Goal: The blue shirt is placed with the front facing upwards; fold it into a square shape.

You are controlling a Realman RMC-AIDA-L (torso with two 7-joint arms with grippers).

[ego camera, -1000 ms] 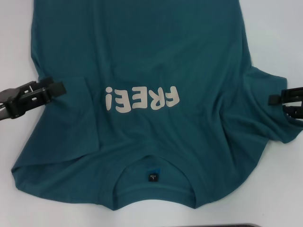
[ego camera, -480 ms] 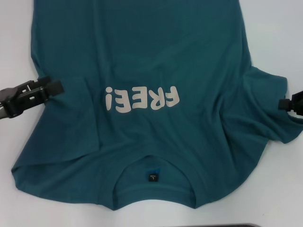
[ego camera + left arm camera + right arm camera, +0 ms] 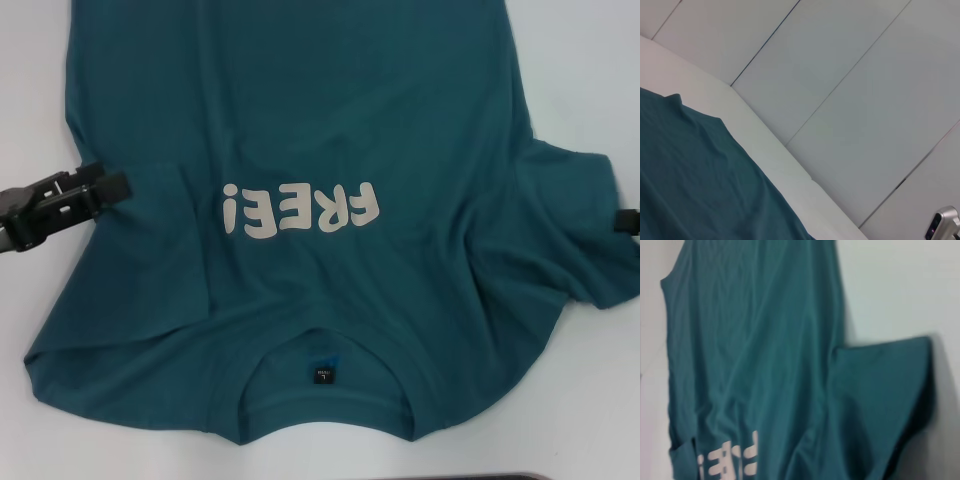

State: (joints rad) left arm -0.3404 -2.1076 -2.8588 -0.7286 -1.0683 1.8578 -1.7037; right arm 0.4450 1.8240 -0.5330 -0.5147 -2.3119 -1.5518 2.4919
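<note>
Head view: blue shirt (image 3: 300, 150) flat on bench (image 3: 580, 60), print up, between claws, unfolded; left sleeve turned in on top. Left claw (image 3: 112, 186) at shirt edge, right claw (image 3: 626, 221) beside right sleeve; cannot tell left's finger state, right closed. All folds left.

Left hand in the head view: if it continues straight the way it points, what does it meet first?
Probably the blue shirt: the left hand points across its side edge, towards the folded-in sleeve, though its height is unclear.

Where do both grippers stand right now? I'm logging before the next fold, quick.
Left gripper: at the left edge of the blue shirt, over the folded-in sleeve; jaws' state cannot be told.
Right gripper: barely in view beside the right sleeve; closed.
</note>
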